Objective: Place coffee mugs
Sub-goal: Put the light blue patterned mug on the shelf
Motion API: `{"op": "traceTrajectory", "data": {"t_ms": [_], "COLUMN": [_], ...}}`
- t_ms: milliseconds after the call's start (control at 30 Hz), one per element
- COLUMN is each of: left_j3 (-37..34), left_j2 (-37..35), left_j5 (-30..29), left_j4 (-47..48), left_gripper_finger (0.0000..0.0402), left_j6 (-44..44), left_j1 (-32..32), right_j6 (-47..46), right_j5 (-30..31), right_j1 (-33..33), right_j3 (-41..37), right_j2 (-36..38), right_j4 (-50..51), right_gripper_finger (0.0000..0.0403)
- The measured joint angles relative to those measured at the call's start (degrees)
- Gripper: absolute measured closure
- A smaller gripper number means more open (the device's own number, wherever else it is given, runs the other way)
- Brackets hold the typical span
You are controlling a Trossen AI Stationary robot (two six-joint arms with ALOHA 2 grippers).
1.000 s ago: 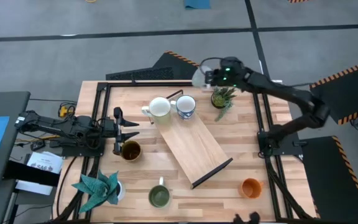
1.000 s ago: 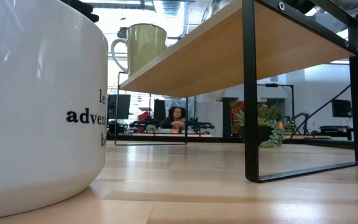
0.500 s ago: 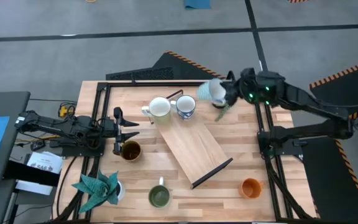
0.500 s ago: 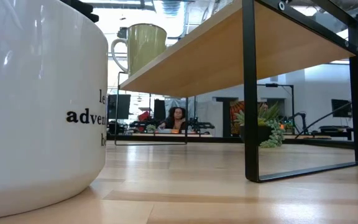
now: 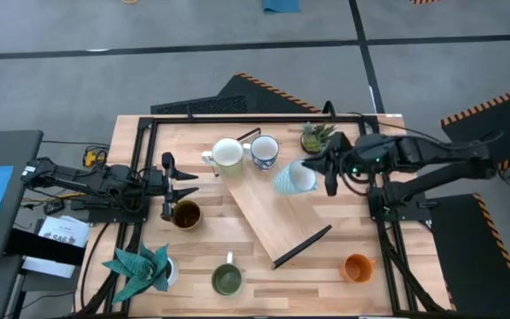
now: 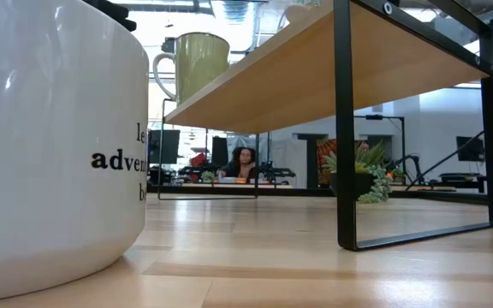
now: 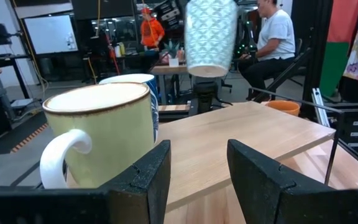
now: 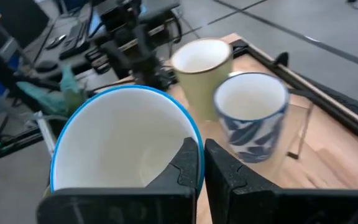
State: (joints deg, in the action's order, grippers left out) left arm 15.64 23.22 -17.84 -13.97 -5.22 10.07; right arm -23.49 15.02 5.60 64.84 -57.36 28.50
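Observation:
My right gripper [image 5: 315, 176] is shut on a pale bluish mug [image 5: 292, 180] with a diamond pattern, in the air above the wooden shelf [image 5: 277, 217]. The left wrist view shows that mug [image 7: 210, 34] hanging clear of the shelf top. A cream mug [image 5: 227, 152] and a white mug with blue leaves [image 5: 265, 151] stand on the shelf's far end. The dark brown mug [image 5: 186, 213], green mug [image 5: 227, 280] and orange mug [image 5: 357, 266] stand on the table. My left gripper [image 5: 181, 182] is open, level, just beyond the brown mug. My right gripper [image 8: 202, 165] grips the pale mug's rim [image 8: 190, 134], pinching the wall with one finger [image 8: 188, 163] inside and the other [image 8: 229, 174] outside. It comes from the table's right side. The mug is lifted clear above the shelf, roughly upright and slightly tilted.
A potted spiky plant [image 5: 317, 136] stands at the far edge, right of the shelf. A teal paper plant [image 5: 140, 268] sits at the near left corner. A large white mug with lettering [image 6: 50, 145] stands close to the low camera. People are in the room beyond.
My right gripper has carried the pale mug from the table's far edge, past the spiky plant, toward the near side. It now hangs over the middle of the shelf's right edge. The mug has turned with the wrist on the way. The left arm has kept still.

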Motion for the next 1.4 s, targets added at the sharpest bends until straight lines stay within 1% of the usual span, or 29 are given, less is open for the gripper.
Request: {"op": "traceTrajectory", "data": {"t_ms": [200,367,567,700,833,967,1067,1200,1300,1400], "left_j3": [0.0,0.0,0.0,0.0,0.0,0.0,0.0,0.0,0.0,0.0], "left_j2": [0.0,0.0,0.0,0.0,0.0,0.0,0.0,0.0,0.0,0.0], "left_j5": [-0.2,-0.2,-0.2,-0.4,-0.5,-0.6,-0.6,-0.6,-0.6,-0.6], "left_j4": [0.1,0.4,0.4,0.4,0.4,0.4,0.4,0.4,0.4,0.4], "left_gripper_finger": [0.0258,0.0258,0.0258,0.0258,0.0258,0.0258,0.0258,0.0258,0.0258,0.0258], "left_j6": [0.1,0.1,0.1,0.1,0.1,0.1,0.1,0.0,0.1,0.1], "left_j1": [0.0,0.0,0.0,0.0,0.0,0.0,0.0,0.0,0.0,0.0], "right_j6": [0.0,0.0,0.0,0.0,-0.1,-0.4,-0.4,-0.4,-0.4,-0.4], "right_j5": [0.1,-0.1,-3.8,-4.1,-2.6,1.8,3.8,4.2,4.2,4.7], "right_j1": [3.2,4.0,4.6,4.5,3.6,2.2,1.4,0.9,0.5,-0.1], "right_j3": [4.5,8.0,10.3,11.4,13.2,16.7,19.5,21.9,23.4,24.2], "right_j2": [-3.8,-7.7,-12.3,-15.6,-18.6,-22.0,-24.7,-27.4,-29.0,-30.2], "right_j4": [0.3,5.2,7.7,8.0,8.6,16.1,20.2,21.1,24.0,23.8], "right_gripper_finger": [0.0373,0.0373,0.0373,0.0373,0.0373,0.0373,0.0373,0.0373,0.0373,0.0373]}}
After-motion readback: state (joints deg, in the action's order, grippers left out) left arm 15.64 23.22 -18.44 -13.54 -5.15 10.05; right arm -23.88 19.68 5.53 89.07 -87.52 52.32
